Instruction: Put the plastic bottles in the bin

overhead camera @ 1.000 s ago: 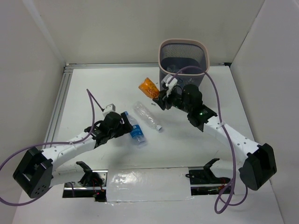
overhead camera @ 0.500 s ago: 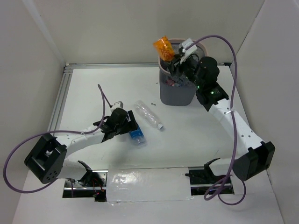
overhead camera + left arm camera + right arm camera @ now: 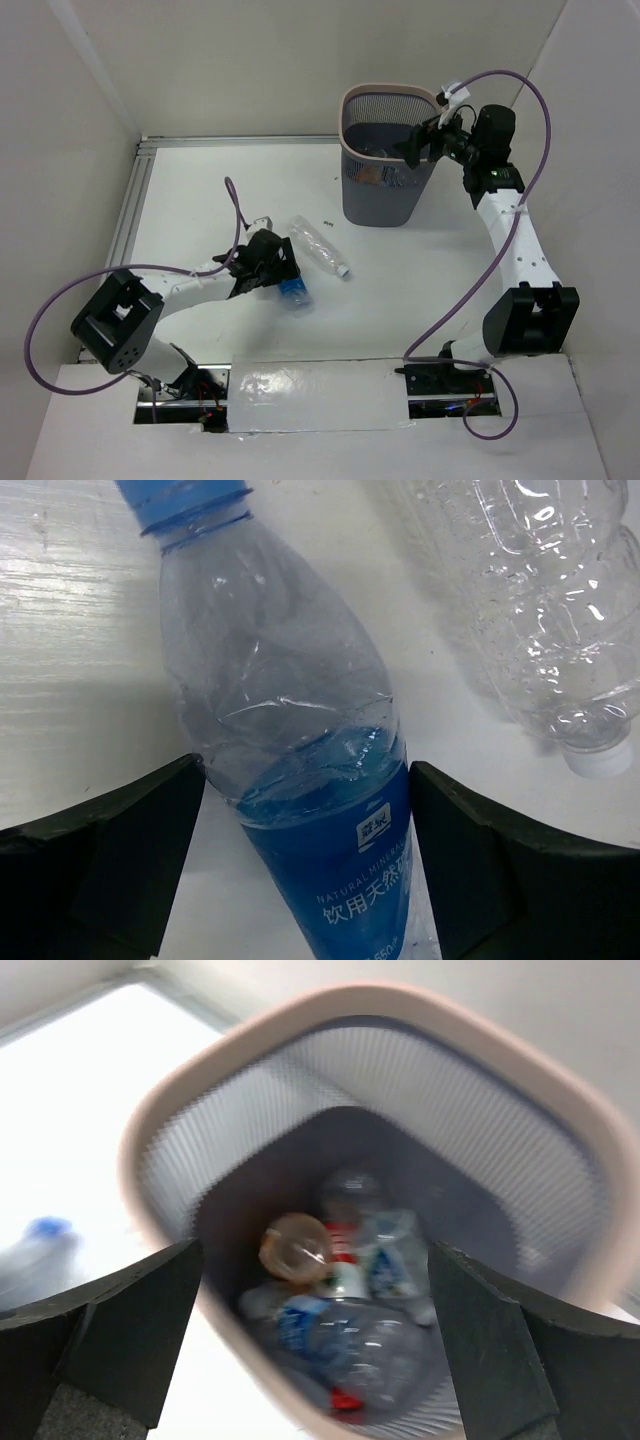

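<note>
A clear bottle with a blue label [image 3: 300,780] lies on the white table. My left gripper [image 3: 308,780] is open, one finger on each side of the bottle's body [image 3: 292,288]. A plain clear bottle [image 3: 318,247] lies just right of it [image 3: 540,610]. The dark mesh bin [image 3: 385,190] stands at the back. My right gripper [image 3: 425,143] hangs open over the bin's right rim, holding nothing. Looking down from the right wrist, the bin [image 3: 480,1090] holds a short orange bottle [image 3: 295,1245], a red-labelled one [image 3: 345,1260] and blue-labelled ones [image 3: 330,1335].
White walls close the table in on three sides. A metal rail [image 3: 135,200] runs along the left edge. Taped foil [image 3: 310,385] covers the near edge between the arm bases.
My right arm lifted the orange bottle from the table over the bin and let go; the bottle now lies inside. My left gripper moved right and down around the blue-labelled bottle.
</note>
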You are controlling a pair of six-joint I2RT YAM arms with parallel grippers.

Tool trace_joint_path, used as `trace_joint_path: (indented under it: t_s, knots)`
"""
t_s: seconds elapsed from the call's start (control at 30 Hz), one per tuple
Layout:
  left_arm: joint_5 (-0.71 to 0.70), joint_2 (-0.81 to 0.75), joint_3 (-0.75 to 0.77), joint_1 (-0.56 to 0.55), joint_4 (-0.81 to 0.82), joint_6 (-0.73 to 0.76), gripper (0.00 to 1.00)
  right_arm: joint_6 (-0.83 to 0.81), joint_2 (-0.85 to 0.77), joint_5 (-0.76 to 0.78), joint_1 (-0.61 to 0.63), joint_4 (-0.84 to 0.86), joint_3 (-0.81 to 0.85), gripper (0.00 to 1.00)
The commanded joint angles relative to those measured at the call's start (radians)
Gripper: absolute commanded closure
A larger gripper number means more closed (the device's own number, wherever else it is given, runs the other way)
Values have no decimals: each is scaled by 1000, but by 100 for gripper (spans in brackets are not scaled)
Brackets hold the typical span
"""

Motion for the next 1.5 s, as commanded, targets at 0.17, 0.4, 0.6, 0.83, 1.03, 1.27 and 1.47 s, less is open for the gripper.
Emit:
trace_joint_path:
  t_s: [0.17, 0.4, 0.6, 0.83, 1.03, 1.27, 1.47]
  knots:
    - [-48, 74, 66, -33, 4, 7, 53, -96, -72, -462, -50, -157, 20, 0]
    - [-111, -141, 78, -63, -132, -4, 84, -185, -102, -514, -70, -283, 11, 0]
    - [-121, -392, 225, -73, -222, 105, 87, -458, -181, -476, -34, -456, -56, 30]
    - [-46, -269, 564, -73, -12, 303, 87, -521, -299, -371, 71, -456, -243, 96]
    - [70, 37, 929, -31, 171, 331, 87, -619, -314, -273, 188, -521, -340, 49]
    - [58, 431, 1346, -22, 272, 306, 84, -587, -366, -175, 280, -481, -435, 17]
    - [-89, 658, 1554, -31, 310, 401, 53, -529, -402, -118, 292, -426, -506, 0]
